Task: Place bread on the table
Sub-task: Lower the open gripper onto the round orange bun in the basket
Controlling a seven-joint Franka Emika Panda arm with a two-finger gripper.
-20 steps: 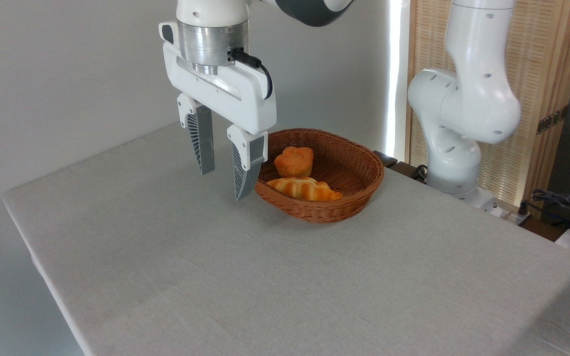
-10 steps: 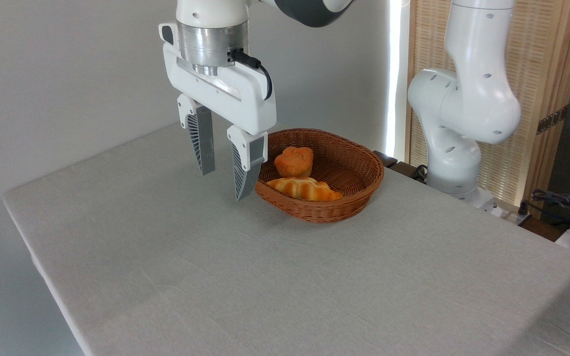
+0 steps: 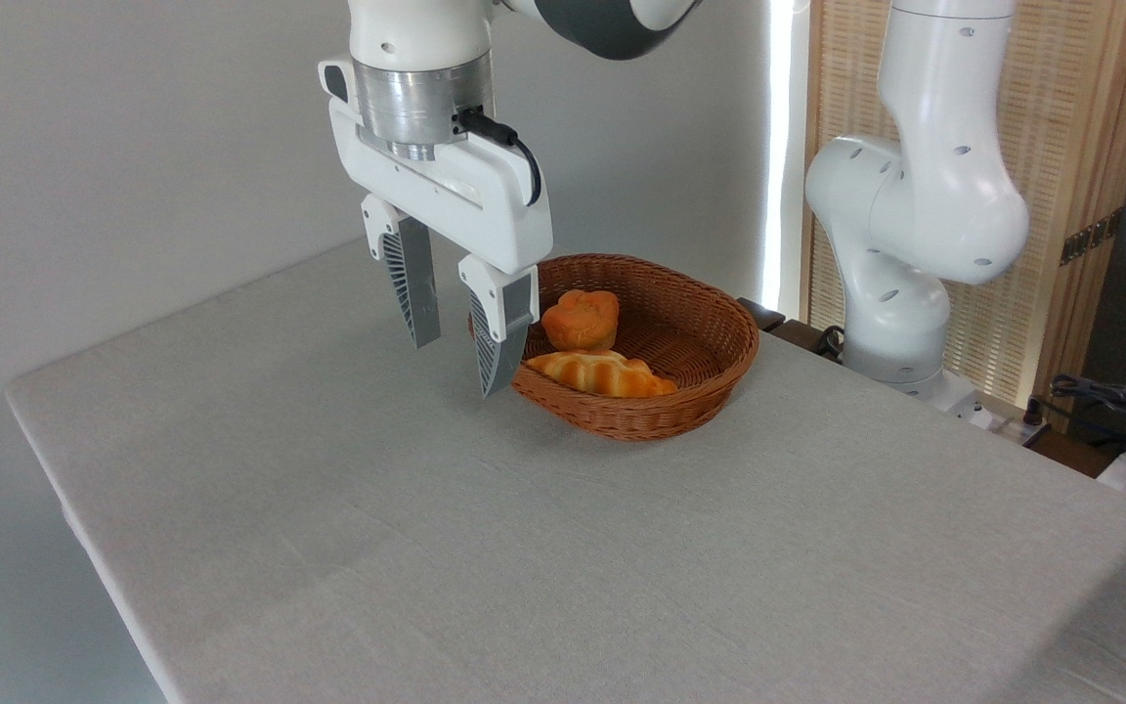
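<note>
Right, nearest the camera there's one table [image 3: 485, 548], a big stretch of light grey-beige cloth with a rounded corner at the left. Nothing rests on this front part of it.

Moving back, one gripper [image 3: 457, 370] hangs above the cloth, pointing down, just left of the basket. Two ribbed grey fingers [image 3: 414, 288], and the jaws stand fully open with nothing between them. The right-hand finger's tip overlaps the basket's left rim in this view; whether it touches the wicker I can't tell. A black cable loops off the white gripper body, under a silver wrist ring.

Next, one brown wicker basket [image 3: 710, 376], oval, sitting on the table towards the far side. Inside it, two baked items. At the front, one long golden ridged loaf [image 3: 602, 373], lying on its side along the basket's near wall. Just behind it, one bread [image 3: 580, 320], the small round orange-brown bun with the lumpy top, upright, and its base looks to be touching the loaf. So the bread is in the basket, to the right of the gripper and a little below the finger mounts.

Farther back on the right, the arm's white base and joints [image 3: 915, 215] rise beside the table's far edge. Behind that stands one slatted wooden screen [image 3: 1081, 147], and at the left a plain pale wall [image 3: 133, 147].
</note>
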